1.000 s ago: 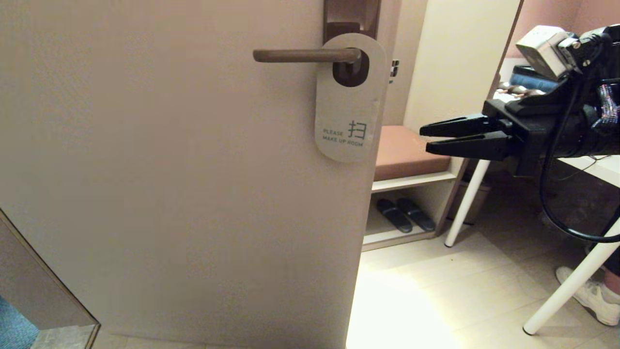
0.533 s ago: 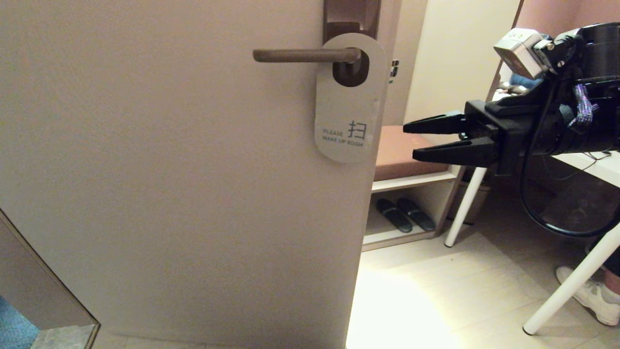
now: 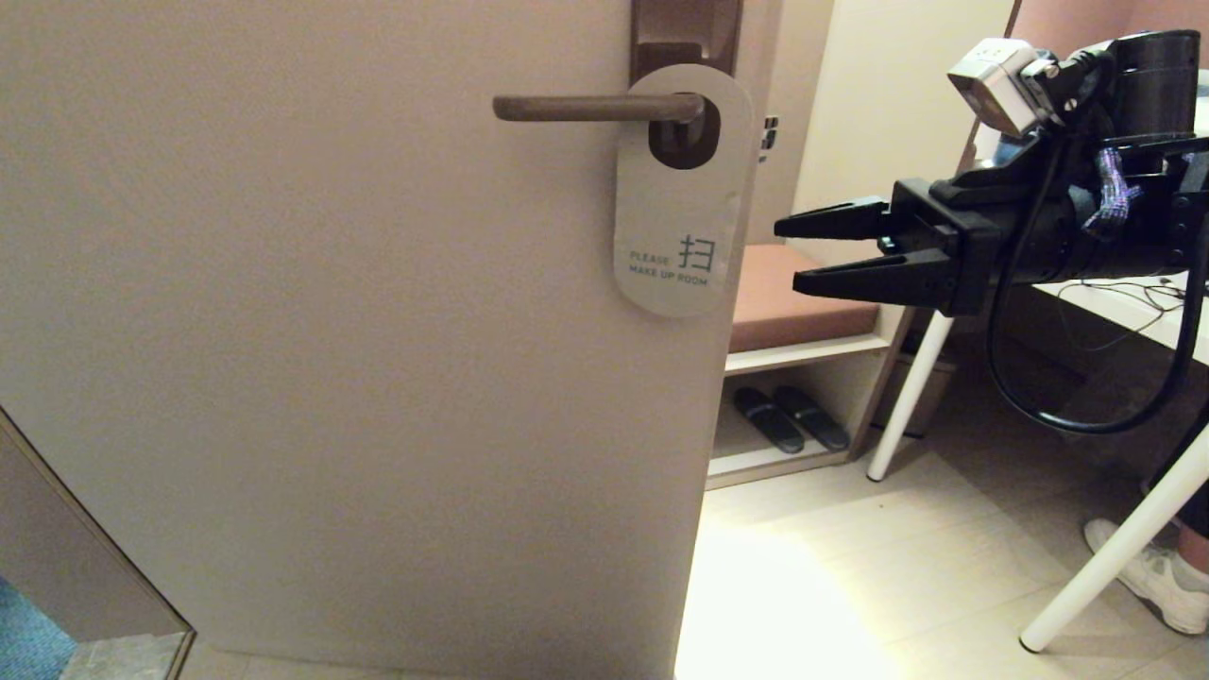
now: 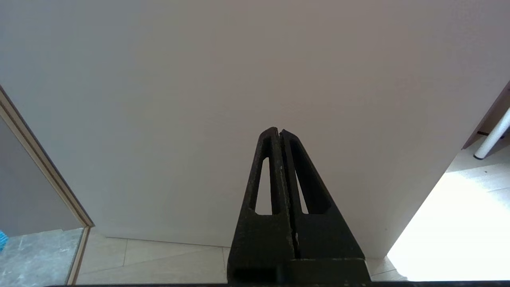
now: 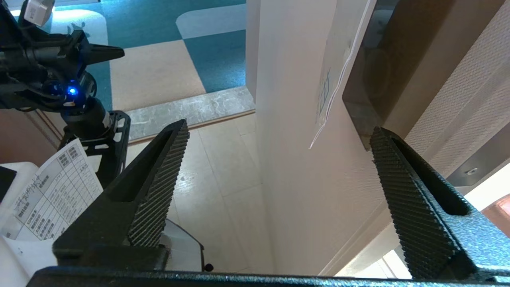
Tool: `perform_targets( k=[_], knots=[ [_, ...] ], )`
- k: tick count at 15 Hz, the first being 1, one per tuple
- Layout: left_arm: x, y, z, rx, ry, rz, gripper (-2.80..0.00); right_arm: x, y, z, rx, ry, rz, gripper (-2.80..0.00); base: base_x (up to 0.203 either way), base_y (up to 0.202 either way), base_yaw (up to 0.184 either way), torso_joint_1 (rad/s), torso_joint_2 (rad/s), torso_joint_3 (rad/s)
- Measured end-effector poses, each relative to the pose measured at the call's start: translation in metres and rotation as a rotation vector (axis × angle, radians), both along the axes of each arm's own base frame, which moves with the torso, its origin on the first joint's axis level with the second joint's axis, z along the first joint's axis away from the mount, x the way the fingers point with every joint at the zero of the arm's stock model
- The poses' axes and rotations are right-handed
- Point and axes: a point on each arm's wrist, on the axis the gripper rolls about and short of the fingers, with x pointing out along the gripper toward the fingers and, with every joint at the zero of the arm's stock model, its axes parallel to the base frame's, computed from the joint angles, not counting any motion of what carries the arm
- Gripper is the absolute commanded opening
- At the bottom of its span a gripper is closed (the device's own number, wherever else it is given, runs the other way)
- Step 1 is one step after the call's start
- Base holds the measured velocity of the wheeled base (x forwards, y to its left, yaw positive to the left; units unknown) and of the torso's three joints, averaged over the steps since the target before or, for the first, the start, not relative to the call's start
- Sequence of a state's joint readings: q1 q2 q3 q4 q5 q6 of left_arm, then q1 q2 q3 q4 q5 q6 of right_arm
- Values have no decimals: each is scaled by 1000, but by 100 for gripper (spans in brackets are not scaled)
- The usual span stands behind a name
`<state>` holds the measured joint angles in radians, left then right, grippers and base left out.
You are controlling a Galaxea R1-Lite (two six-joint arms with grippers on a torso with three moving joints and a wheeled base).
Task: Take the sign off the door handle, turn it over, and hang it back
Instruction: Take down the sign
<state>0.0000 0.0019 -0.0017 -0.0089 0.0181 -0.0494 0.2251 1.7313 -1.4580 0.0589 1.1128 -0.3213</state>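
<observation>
we see the sign (image 3: pixel 682 189) hanging on the door handle (image 3: pixel 595 108), right at the door's (image 3: pixel 331 331) free edge, grey "please make up room" side facing us. its long axis is vertical, hole end up around the lever's root, rounded text end down. the lever runs horizontally, free tip toward our left. past the door edge on the right there's open air above a bench (image 3: pixel 793 297) and floor. our right hand (image 3: pixel 786 253) sits in that gap, level with the sign's lower half, near it but apart, fingers spread moderately wide, pointing at the door edge, holding nothing. our left hand (image 4: pixel 278 133) is parked low facing the bare door face, fingers pressed together, empty.
</observation>
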Motion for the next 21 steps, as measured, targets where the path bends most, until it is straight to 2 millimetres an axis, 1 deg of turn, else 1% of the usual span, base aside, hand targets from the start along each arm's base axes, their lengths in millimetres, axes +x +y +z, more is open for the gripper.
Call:
perform_targets(
  k=[3, 8, 9, 12, 14, 21],
  knots=[
    [0, 0, 0, 0, 0, 0, -280, 3, 6, -5, -3, 16, 16, 0, 0, 0, 0, 0, 0, 0],
    [0, 0, 0, -1, 0, 0, -280, 4, 24, -10, -3, 55, 65, 0, 0, 0, 0, 0, 0, 0],
    [0, 0, 0, 0, 0, 0, -280, 5, 28, -9, 4, 89, 67, 0, 0, 0, 0, 0, 0, 0],
    [0, 0, 0, -1, 0, 0, -280, 8, 35, 3, 39, 174, 63, 0, 0, 0, 0, 0, 0, 0],
    [0, 0, 0, 0, 0, 0, -280, 13, 37, 6, 45, 167, 62, 0, 0, 0, 0, 0, 0, 0],
    [0, 0, 0, 0, 0, 0, -280, 21, 42, 0, 41, 181, 68, 0, 0, 0, 0, 0, 0, 0]
  ],
)
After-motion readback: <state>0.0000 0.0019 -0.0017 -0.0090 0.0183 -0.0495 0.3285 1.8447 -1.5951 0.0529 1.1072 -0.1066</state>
